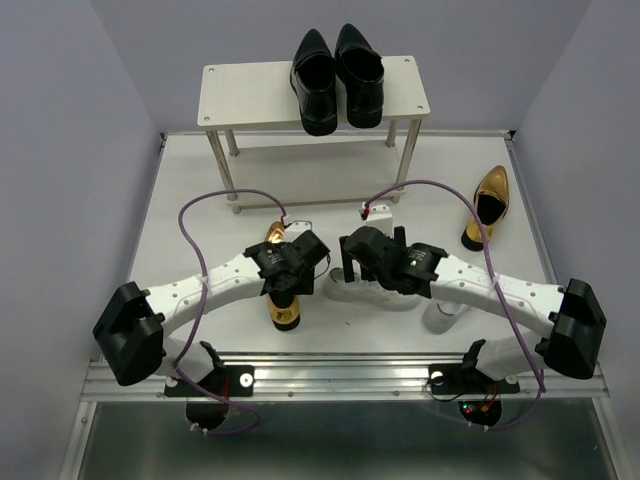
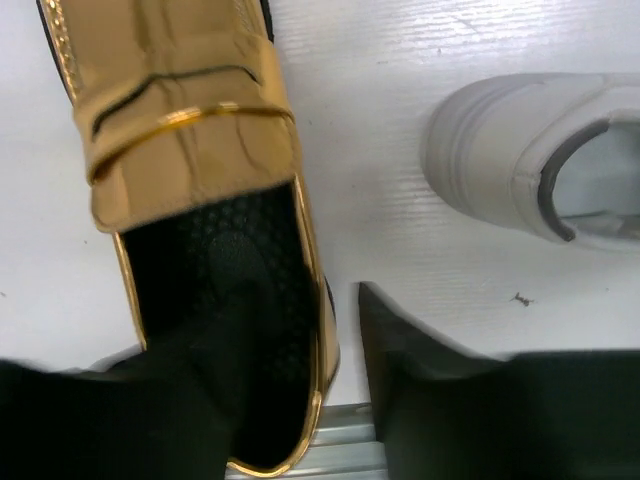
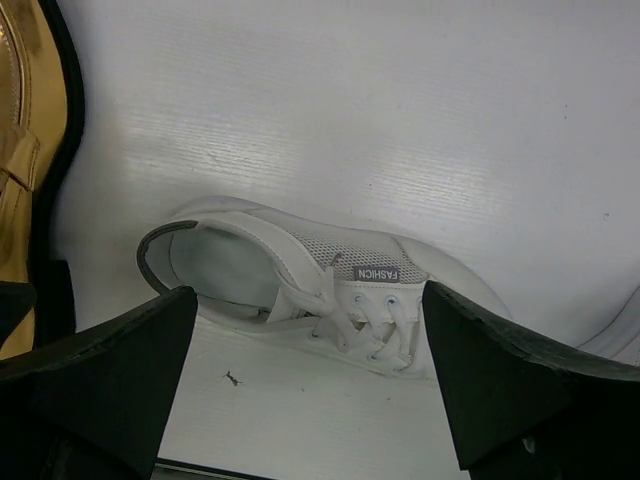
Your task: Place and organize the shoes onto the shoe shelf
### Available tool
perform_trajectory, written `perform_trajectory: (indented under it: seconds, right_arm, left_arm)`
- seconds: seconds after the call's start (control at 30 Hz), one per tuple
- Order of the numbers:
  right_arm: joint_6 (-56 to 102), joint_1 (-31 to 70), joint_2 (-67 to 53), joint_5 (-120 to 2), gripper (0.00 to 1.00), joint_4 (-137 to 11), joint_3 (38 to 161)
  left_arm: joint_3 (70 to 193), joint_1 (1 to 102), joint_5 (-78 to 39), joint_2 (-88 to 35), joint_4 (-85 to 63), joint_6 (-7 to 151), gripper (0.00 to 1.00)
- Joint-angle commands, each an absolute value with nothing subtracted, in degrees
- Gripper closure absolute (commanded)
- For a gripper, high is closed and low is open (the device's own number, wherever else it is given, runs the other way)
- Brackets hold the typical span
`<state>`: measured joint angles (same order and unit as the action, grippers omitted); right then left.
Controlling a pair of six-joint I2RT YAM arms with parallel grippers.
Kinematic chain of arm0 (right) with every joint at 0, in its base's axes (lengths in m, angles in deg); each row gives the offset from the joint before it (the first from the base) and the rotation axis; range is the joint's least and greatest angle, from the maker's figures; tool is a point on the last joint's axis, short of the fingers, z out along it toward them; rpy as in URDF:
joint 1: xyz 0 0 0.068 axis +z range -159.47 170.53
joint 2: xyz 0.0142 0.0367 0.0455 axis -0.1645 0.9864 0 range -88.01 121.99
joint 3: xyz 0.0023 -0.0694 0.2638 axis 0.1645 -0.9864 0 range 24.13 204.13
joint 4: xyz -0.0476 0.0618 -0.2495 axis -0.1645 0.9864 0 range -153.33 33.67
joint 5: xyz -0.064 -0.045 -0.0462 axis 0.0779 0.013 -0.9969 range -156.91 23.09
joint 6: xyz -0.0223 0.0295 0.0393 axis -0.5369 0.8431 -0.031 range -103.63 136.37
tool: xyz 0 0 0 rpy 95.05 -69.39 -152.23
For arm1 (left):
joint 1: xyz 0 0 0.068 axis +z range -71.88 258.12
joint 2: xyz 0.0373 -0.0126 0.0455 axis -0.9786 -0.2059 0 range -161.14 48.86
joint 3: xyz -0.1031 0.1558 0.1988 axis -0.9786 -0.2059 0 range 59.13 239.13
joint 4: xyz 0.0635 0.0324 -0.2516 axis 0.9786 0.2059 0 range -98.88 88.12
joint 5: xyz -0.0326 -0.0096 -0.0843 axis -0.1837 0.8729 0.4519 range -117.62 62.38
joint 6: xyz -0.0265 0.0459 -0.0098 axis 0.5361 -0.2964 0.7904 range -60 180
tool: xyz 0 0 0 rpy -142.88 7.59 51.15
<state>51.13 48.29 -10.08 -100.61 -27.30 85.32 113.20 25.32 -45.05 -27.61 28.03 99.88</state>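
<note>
The left gripper [image 2: 310, 330] stands slightly parted astride the side wall of a gold loafer [image 2: 190, 120] on the table [image 2: 400, 180]. The right gripper [image 3: 308, 295], spread wide, flanks a white sneaker [image 3: 330, 255] beside it. Black dress shoes [image 1: 337, 78] sit atop the shoe shelf [image 1: 240, 95].

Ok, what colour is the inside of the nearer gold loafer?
Black lining, inside the gold loafer; clearest in the left wrist view.

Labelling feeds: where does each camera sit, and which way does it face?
Top external: above and behind the bases, facing the shoe shelf; left arm, right arm show.
Left wrist: looks down at the gold loafer; own fingers show.
Right wrist: looks down at the white sneaker; own fingers show.
Wrist views share loafer and sneaker.
</note>
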Motion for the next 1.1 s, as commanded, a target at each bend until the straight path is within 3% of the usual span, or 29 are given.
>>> perform_trajectory:
  seconds: [0.0,0.17,0.37,0.47,0.57,0.9,1.07]
  right_arm:
    - [52.23,48.28,-13.21,-103.48,0.00,-27.21,87.15]
    - [52.75,48.28,-13.21,-103.39,0.00,-27.21,86.89]
    - [52.58,48.28,-12.60,-103.39,0.00,-27.21,87.15]
    - [52.32,48.28,-12.42,-103.48,0.00,-27.21,87.24]
    - [52.14,48.28,-12.16,-103.30,0.00,-27.21,87.32]
    - [51.88,48.28,-11.37,-102.51,0.00,-27.12,87.68]
    - [52.05,48.28,-11.19,-102.25,0.00,-27.30,87.41]
  left_arm:
    - [118.71,24.94,-49.33,-27.26,27.77,98.58,0.35]
    - [123.11,24.33,-49.76,-24.89,31.02,99.99,0.30]
    - [124.79,23.80,-53.71,-19.71,38.74,109.55,0.55]
    - [121.46,23.98,-55.04,-17.16,41.99,118.34,0.55]
    - [116.89,24.24,-54.16,-16.27,43.76,122.83,0.44]
    - [110.12,24.50,-54.25,-14.78,47.90,133.82,0.43]
    - [104.23,25.38,-50.92,-13.29,43.00,135.68,0.44]
